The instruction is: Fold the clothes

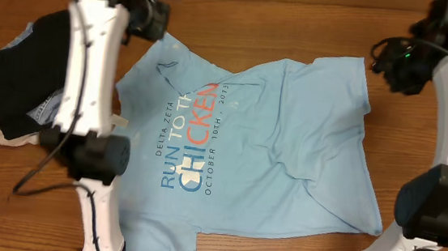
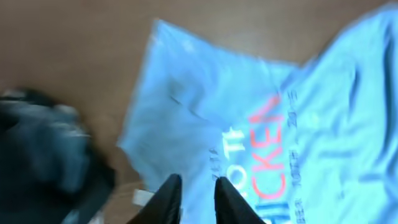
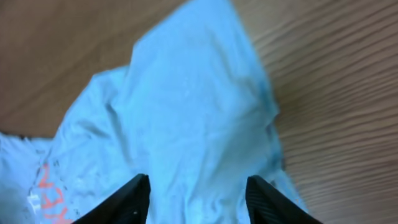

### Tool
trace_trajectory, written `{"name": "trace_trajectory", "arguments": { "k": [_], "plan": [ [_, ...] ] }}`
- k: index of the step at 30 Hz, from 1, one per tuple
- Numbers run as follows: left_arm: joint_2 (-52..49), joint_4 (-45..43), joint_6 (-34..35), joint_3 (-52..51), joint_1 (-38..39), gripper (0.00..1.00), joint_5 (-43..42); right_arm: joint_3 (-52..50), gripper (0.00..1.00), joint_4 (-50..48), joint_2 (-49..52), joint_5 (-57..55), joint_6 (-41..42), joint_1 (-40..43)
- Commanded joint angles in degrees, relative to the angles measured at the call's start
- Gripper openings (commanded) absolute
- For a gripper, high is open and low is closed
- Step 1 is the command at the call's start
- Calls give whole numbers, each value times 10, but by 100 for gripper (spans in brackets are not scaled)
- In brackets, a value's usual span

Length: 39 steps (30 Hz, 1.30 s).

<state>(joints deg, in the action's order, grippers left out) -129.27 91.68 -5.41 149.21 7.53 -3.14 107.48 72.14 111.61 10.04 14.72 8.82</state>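
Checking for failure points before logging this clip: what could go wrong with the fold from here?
The light blue T-shirt lies creased, with ridges across its middle; folding now would probably trap wrinkles. The dark garment pile sits close beside the shirt near the left gripper, so a grab there might catch both.

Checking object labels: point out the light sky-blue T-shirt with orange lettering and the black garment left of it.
light sky-blue T-shirt (image 1: 304,141): overhead view, plain cloth right of the lettering
black garment (image 1: 2,82): overhead view, its dark middle
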Motion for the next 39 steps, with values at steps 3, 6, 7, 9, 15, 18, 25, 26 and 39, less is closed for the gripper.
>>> {"name": "trace_trajectory", "arguments": {
  "k": [3,6,7,9,15,18,25,26,39],
  "plan": [
    [-123,47,-68,-2,36,50,-44,-33,66,-14,7,23,-2,-24],
    [-167,46,-68,-2,49,62,-44,-33,69,-21,7,23,-2,-32],
    [-181,46,-68,-2,52,62,-44,-33,69,-20,7,23,-2,-32],
    [-200,47,-68,-2,54,62,-44,-33,69,-19,7,23,-2,-32],
    [-236,24,-68,-2,52,60,-43,-33,70,-20,7,23,-2,-32],
    [-239,14,-68,-2,52,63,-42,-33,71,-24,7,22,-2,-32],
    [-257,13,-68,-3,51,58,-31,-88,52,-2,19,29,3,-32],
    [-260,12,-68,-3,51,57,-28,-102,43,0,21,29,3,-32],
    [-262,5,-66,-3,51,59,-22,-299,13,-188,43,-104,77,-26]
  ]
}}
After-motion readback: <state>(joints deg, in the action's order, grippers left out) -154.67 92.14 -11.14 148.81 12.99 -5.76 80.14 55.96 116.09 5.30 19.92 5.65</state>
